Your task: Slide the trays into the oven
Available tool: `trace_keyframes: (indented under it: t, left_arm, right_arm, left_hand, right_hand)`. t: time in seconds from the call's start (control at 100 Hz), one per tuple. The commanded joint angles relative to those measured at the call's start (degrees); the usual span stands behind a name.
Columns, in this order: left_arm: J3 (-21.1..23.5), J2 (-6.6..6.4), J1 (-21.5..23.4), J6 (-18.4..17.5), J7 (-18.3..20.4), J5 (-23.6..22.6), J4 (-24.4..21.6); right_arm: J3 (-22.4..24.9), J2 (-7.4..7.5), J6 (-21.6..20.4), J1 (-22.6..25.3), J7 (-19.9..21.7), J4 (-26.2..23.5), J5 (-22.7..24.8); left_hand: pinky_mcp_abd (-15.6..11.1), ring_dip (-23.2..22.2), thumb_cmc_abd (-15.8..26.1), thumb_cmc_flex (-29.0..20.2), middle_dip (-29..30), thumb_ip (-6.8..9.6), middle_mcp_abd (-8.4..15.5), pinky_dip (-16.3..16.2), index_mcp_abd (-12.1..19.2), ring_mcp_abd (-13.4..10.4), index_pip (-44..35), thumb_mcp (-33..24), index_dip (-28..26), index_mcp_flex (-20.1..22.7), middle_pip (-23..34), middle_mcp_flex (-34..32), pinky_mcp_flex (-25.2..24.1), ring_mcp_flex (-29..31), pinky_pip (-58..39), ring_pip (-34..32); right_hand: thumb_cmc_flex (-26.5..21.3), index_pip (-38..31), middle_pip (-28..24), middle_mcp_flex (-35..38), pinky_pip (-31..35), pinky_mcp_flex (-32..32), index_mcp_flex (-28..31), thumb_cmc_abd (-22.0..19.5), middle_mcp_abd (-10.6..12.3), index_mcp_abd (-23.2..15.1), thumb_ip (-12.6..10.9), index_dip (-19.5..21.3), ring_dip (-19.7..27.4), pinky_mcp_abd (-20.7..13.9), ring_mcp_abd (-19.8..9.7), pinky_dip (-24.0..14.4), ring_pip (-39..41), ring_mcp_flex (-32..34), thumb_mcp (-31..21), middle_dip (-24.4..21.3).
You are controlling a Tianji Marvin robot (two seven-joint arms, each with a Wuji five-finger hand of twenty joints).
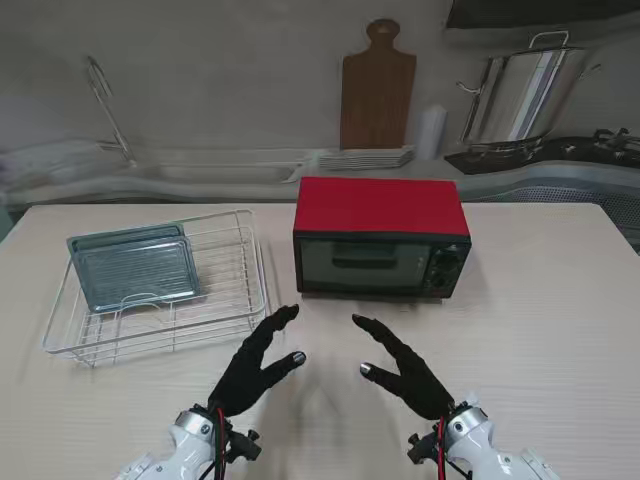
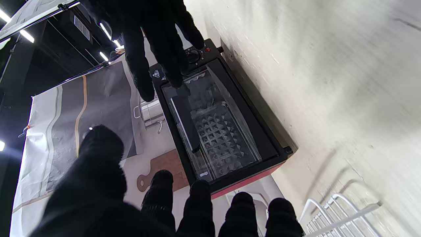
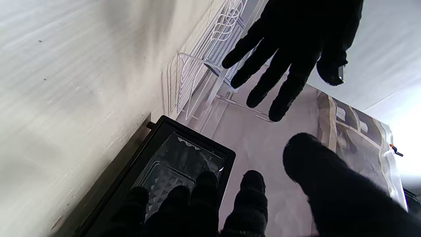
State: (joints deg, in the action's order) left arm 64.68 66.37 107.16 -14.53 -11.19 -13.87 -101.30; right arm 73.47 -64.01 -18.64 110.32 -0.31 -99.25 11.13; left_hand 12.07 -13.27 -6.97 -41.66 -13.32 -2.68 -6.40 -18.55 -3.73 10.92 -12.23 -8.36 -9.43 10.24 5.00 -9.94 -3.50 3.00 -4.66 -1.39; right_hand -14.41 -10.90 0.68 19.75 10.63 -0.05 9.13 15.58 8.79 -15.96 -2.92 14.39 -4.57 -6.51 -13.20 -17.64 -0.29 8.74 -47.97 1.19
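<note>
A red toaster oven (image 1: 380, 235) with a black front stands mid-table, its glass door (image 2: 210, 128) closed and its handle across the top. Two bluish glass trays (image 1: 135, 265) lean in a white wire dish rack (image 1: 160, 290) to the oven's left. My left hand (image 1: 255, 362) in a black glove hovers open in front of the oven's left corner, fingers spread. My right hand (image 1: 405, 368) hovers open beside it, nearer the oven's middle. Neither hand touches anything. In the right wrist view the oven door (image 3: 177, 174) shows behind the right hand's fingers and the rack (image 3: 204, 65) beside the left hand (image 3: 292, 49).
A printed kitchen backdrop with a cutting board (image 1: 378, 90), a pot (image 1: 520, 95) and stacked plates (image 1: 365, 158) hangs behind the table. The light wooden table top (image 1: 560, 330) extends to the right of the oven.
</note>
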Motion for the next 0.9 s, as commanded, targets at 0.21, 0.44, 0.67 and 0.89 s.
trace_keyframes:
  t: [0.21, 0.44, 0.67, 0.89]
  left_arm:
    - [-0.1, 0.28, 0.4, 0.2, 1.2, 0.2, -0.6]
    - [0.1, 0.08, 0.1, 0.7, 2.4, 1.0, -0.8]
    - [-0.6, 0.26, 0.0, 0.3, 1.6, 0.7, -0.9]
    - [-0.6, 0.39, 0.4, 1.3, 0.9, 0.3, -1.5]
  right_arm:
    - [-0.1, -0.33, 0.0, 0.7, 0.5, -0.2, 0.3]
    - [-0.2, -0.48, 0.8, 0.1, 0.0, -0.1, 0.5]
    - [-0.1, -0.65, 0.9, 0.0, -0.8, 0.1, 0.9]
    - [-0.2, -1.20, 0.9, -0.2, -4.1, -0.2, 3.4]
  left_hand:
    - [-1.8, 0.5, 1.5, -0.7, -1.0, 1.77, 2.0, 1.2, 1.1, -2.3, -0.3, 2.0, -0.6, -1.2, -0.2, 1.6, -0.2, -1.8, 2.5, 1.1]
    - [-1.9, 0.7, 1.6, -0.8, -0.9, 1.77, 2.1, 1.4, 1.1, -2.4, -0.2, 2.0, -0.5, -1.3, -0.4, 1.8, -0.2, -1.8, 2.7, 1.3]
    - [-1.7, 0.1, 1.4, -1.1, -1.6, 1.77, 1.7, 1.2, 0.0, -2.1, -2.4, 1.8, -1.8, -1.0, 0.7, 1.0, -0.2, -1.8, 2.4, 0.8]
    - [-1.5, -2.1, 1.1, -1.2, -3.6, 1.68, 0.3, 0.6, -1.3, -1.6, -5.7, 1.3, -3.8, -0.6, 2.8, -0.2, -0.2, -1.6, 1.9, -0.2]
  right_hand:
    - [1.8, -0.8, 0.9, 0.7, -0.9, -0.1, -0.8, -0.5, 2.0, -1.3, 1.8, -1.1, 0.1, -1.3, -2.0, -0.1, 0.0, -2.2, 2.3, -0.6]
    - [1.4, -1.1, 0.8, 1.1, -0.7, -0.1, -0.8, -0.3, 1.9, -1.0, 1.8, -1.3, 0.1, -1.4, -2.1, -0.1, 0.1, -2.2, 2.0, -0.5]
    - [0.6, -1.7, 0.7, 1.9, -0.3, 0.2, -0.5, 0.5, 2.0, -0.9, 1.3, -1.3, 0.0, -1.4, -2.2, -0.1, 0.4, -1.8, 0.4, -0.4]
    - [-1.3, -10.9, -1.9, 4.4, 11.4, 1.0, -0.4, 4.9, -0.1, 0.8, 1.7, -0.9, -2.6, 1.2, 0.1, 1.2, 6.6, -0.4, -6.5, 2.4]
